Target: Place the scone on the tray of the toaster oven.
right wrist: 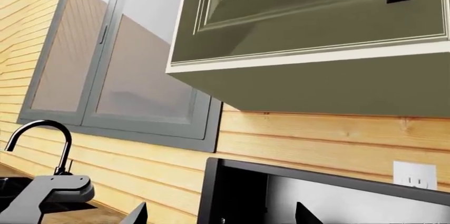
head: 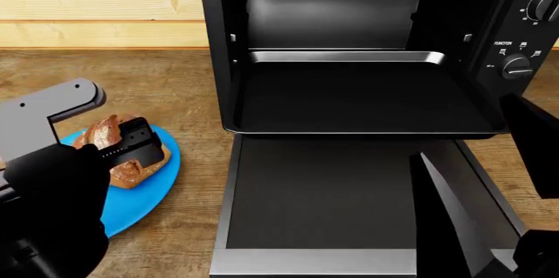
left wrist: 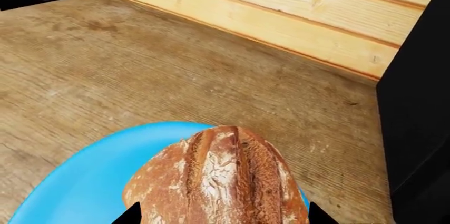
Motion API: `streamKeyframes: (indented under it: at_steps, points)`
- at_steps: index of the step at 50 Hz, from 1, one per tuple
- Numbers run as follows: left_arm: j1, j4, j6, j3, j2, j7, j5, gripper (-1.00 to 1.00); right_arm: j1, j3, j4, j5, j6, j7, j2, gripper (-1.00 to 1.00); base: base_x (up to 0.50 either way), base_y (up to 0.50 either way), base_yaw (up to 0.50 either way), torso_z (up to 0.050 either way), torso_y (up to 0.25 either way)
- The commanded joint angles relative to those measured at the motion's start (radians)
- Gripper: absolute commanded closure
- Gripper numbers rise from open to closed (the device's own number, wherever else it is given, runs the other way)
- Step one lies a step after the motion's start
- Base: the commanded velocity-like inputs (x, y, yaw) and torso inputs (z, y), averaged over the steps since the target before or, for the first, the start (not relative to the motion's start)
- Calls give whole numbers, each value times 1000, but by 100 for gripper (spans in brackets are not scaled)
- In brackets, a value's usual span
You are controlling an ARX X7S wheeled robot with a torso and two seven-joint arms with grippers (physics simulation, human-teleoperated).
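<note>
Scone (left wrist: 218, 182) lay on the round blue plate (left wrist: 77, 187) in the left wrist view, its long axis and its dark crust cracks running lengthwise away from the camera toward the plank wall (left wrist: 281, 18). The two dark fingers (left wrist: 130, 214) of the left gripper (left wrist: 221, 216) flanked its near end, one on each side; whether they pressed on the crust could not be told. The plate rested on the wooden counter (left wrist: 105, 71), and a black side of the toaster oven (left wrist: 422, 103) stood at the frame's edge.

Head view: the scone (head: 109, 135) sat on the plate (head: 153, 190), on the counter (head: 188, 95) left of the toaster oven (head: 349, 3), with its long axis slanting from the far left toward the near right. The left gripper (head: 131, 147) lay over it, hiding part of the crust. The tray (head: 362, 98) projected from the oven cavity with nothing on it, above the lowered door panel (head: 323, 193). White labels on the knob panel read "TEMP" and "FUNCTION"; smaller markings were illegible. The right gripper (head: 472, 199) hung over the door's right side, its fingers well apart.

Right wrist view: the right gripper's (right wrist: 221, 214) finger tips showed apart and bare before a window (right wrist: 119, 55), a green wall cabinet (right wrist: 316, 29), a black faucet (right wrist: 42, 139) and a wall outlet (right wrist: 414, 174).
</note>
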Motion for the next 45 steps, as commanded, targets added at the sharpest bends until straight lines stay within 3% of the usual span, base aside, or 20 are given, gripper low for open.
streamKeyframes:
  at_steps: [1,10,23,45]
  points:
    - [-3,4,0,25,-19,3,-4,-100,-25,6,8,-8,-20,-1,3,-100,0,0,0,0,0]
    - [-17,-6,2,51,-29,27,21,-100,-19,2,13,-4,-17,-9,-7,-100,0,0,0,0,0]
    - [-52,-28,-10,167,-81,172,188,-100,48,-29,19,32,23,-46,-43,-100,0,0,0,0,0]
    - [-20,-105,56,187,-100,249,268,-100,73,-41,18,42,53,-54,-57,-100,0,0,0,0,0]
